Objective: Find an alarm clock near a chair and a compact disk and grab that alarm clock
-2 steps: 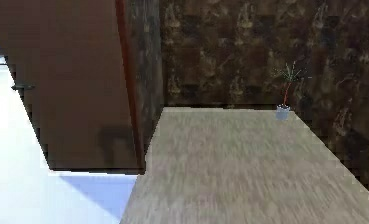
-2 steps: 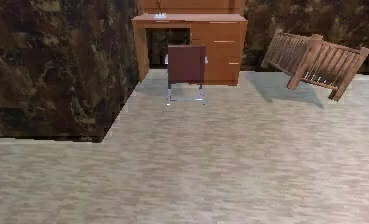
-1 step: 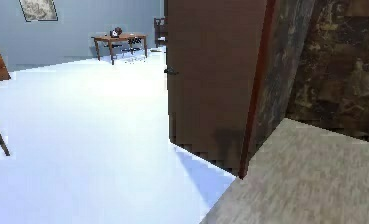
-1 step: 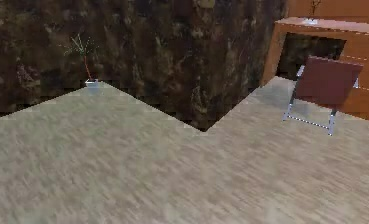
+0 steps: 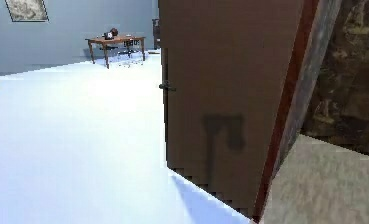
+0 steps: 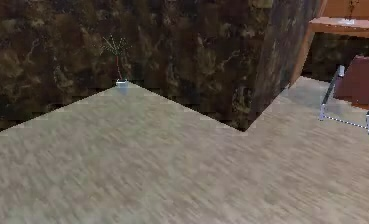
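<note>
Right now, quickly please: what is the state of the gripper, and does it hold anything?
Gripper: cannot be told from these pictures.

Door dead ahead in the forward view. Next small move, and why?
Probably turn a little toward the forward view's left. The door blocks the way ahead, while bare white floor leads to a far table. A dark thing on it might be the clock, though it is too small to tell.
</note>
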You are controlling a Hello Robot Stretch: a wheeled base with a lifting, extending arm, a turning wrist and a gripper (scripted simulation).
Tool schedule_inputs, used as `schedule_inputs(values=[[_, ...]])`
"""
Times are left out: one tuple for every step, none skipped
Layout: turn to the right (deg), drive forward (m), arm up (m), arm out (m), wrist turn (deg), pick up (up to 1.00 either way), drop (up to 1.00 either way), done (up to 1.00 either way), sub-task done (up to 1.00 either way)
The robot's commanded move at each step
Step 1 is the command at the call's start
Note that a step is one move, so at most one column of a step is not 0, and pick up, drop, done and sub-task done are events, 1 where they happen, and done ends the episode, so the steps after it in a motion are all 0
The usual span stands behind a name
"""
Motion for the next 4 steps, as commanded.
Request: schedule_inputs(values=[[-30.0, 0.00, 0.00, 0.00, 0.0, 0.00, 0.00, 0.00, 0.00], [0.0, 1.00, 0.00, 0.00, 0.0, 0.00, 0.00, 0.00, 0.00], [0.0, 0.50, 0.00, 0.00, 0.0, 0.00, 0.00, 0.00, 0.00], [9.0, 0.00, 0.00, 0.00, 0.0, 0.00, 0.00, 0.00, 0.00]])
